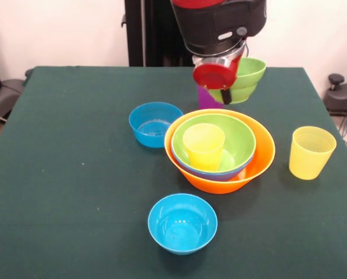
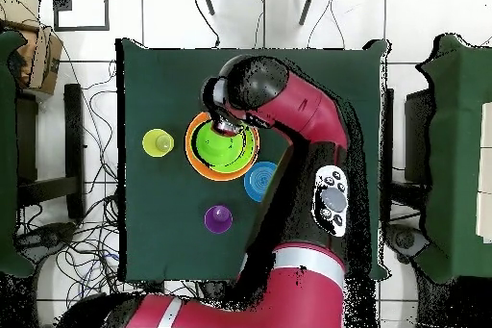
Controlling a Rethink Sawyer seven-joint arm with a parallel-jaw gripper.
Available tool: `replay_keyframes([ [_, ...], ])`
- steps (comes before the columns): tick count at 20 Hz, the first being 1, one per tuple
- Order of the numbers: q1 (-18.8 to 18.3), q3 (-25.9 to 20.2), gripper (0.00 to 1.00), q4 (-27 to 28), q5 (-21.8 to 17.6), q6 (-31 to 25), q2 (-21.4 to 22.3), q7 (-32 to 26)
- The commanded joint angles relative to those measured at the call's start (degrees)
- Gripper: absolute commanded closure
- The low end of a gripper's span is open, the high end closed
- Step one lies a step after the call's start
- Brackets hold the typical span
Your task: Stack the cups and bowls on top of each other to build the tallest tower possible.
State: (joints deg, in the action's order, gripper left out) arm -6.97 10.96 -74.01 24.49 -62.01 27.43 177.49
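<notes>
Two blue bowls (image 1: 182, 223) clear in front view, one hidden overhead, tool (image 1: 224, 87) grips small green bowl (image 1: 243, 78).

My arm (image 1: 219, 23) runs off the top edge of the front view, and my pincer (image 1: 218, 74) shows there as a red disc, with a black finger below it at the green bowl's rim. The purple cup (image 1: 207, 97) is mostly hidden behind it, upper centre. In the overhead view my arm covers part of the orange bowl (image 2: 197, 156) and a small blue bowl (image 2: 258, 182).
</notes>
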Motion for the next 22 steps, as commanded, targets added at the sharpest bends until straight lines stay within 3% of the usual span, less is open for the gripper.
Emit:
replay_keyframes([
  [1,0.55,-3.08,1.0,-2.7,-5.75,4.08,-3.73,-4.0],
  [22,0.83,-2.36,1.0,-0.99,-8.53,2.49,-2.28,-3.69],
])
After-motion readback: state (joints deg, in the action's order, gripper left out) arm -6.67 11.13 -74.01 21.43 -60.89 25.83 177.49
